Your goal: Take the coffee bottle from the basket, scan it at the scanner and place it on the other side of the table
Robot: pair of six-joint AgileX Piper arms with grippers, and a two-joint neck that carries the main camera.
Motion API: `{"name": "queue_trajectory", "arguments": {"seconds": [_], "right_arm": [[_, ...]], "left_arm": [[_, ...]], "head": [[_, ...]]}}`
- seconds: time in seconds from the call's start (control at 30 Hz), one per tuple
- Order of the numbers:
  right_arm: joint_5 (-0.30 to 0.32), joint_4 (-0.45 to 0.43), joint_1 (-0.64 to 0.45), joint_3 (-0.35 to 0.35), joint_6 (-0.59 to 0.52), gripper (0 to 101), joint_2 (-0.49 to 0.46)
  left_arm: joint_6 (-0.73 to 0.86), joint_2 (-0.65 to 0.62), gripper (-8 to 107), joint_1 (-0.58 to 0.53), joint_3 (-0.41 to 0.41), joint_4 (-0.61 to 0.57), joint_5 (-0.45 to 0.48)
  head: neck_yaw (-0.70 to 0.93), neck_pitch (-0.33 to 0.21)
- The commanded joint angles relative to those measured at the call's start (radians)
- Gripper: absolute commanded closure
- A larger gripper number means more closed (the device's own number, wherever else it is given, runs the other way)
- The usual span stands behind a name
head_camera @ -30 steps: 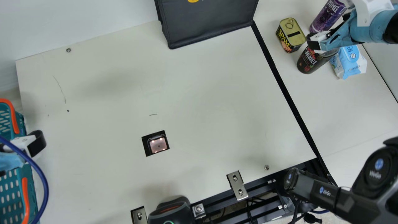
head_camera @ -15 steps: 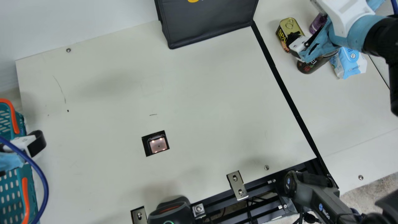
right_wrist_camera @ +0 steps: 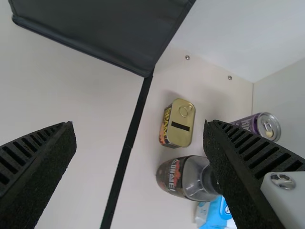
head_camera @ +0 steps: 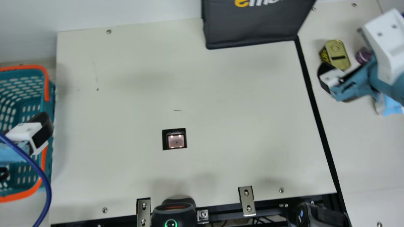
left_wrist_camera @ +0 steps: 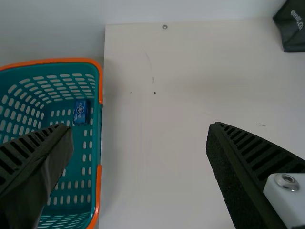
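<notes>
Fingers [right_wrist_camera: 35, 167] of the right gripper [right_wrist_camera: 139, 125] stand wide apart and empty, as do those of the left gripper [left_wrist_camera: 139, 126] at the basket [left_wrist_camera: 100, 83]; the apparent coffee bottle [right_wrist_camera: 178, 176] is far right, beside the meat can [right_wrist_camera: 183, 121]. Low lateral travel of the right gripper could clip the bottle and topple it. One finger partly hides its cap [right_wrist_camera: 208, 180]; the wipes packet [right_wrist_camera: 217, 213] is cut off.

Black bag [head_camera: 252, 28]: "em", first letter yellow, next white; the rest is cut off.
Gold-topped can [right_wrist_camera: 180, 126]: "SPAM", on its side.
Coffee bottle [right_wrist_camera: 167, 175]: white characters on a dark label, too small to tell.
Purple can [right_wrist_camera: 245, 123]: pale capitals, partly hidden.
Blue packet [left_wrist_camera: 80, 112]: pale lettering, unreadable.
</notes>
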Motion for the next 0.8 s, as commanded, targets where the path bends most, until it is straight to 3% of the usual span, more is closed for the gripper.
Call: {"name": "queue_trajectory", "arguments": {"seconds": [0.0, 0.13, 0.77], "right_arm": [[0.013, -0.009, 0.018, -0.001, 0.051, 6, -0.015], [0.039, -0.031, 0.051, -0.004, 0.121, 6, -0.046], [0.159, -0.134, 0.210, -0.019, 0.453, 6, -0.195]], "left_arm": [[-0.019, -0.045, 9, 0.000, -0.001, 0.008, 0.004], [-0.052, -0.111, 9, 0.001, -0.002, 0.025, 0.014], [-0.052, -0.112, 9, 0.000, 0.000, 0.026, 0.016]], "head": [[0.068, -0.029], [0.068, -0.029], [0.068, -0.029]]}}
